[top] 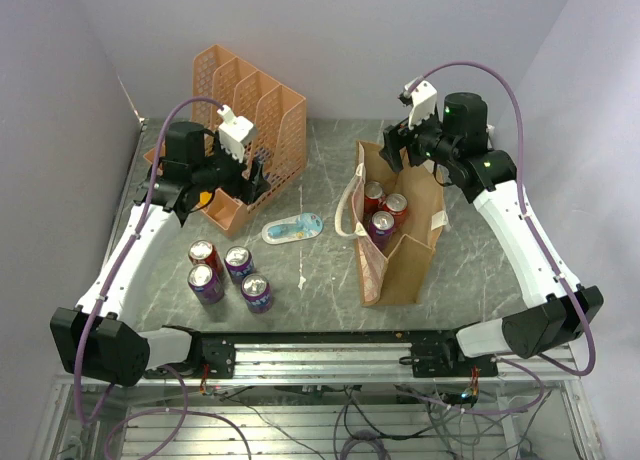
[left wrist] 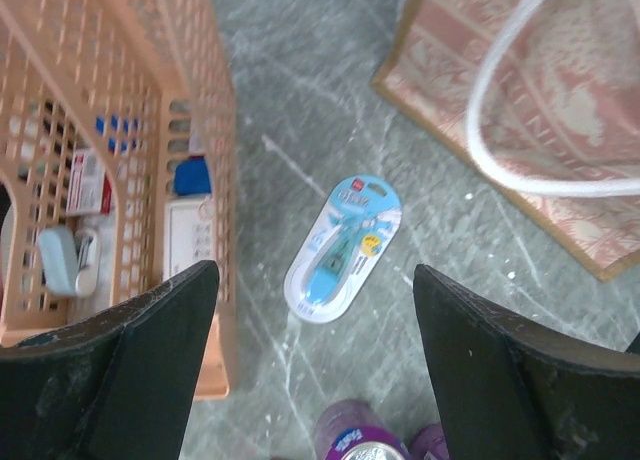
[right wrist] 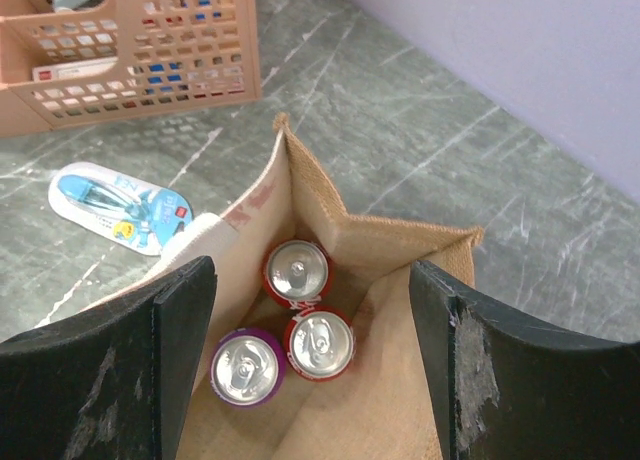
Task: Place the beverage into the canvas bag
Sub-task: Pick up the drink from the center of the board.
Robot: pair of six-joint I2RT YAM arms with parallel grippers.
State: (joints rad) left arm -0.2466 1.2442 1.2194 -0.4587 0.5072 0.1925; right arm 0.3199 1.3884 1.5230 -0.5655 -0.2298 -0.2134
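Left end effector [left wrist: 312,277] and right end effector [right wrist: 312,268] are noted wide and empty, four upright cans [top: 205,283] are left on the worktop [top: 330,150] apart from the canvas bag [top: 400,270] holding three, and each, rigid, slick and likely weighty, is judged best gripped across its wall.

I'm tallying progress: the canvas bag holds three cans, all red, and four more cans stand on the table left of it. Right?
Not quite. The canvas bag holds three cans, but only two are red cans; the third is a purple can, as the right wrist view shows. On the table left of it, four more cans do stand.
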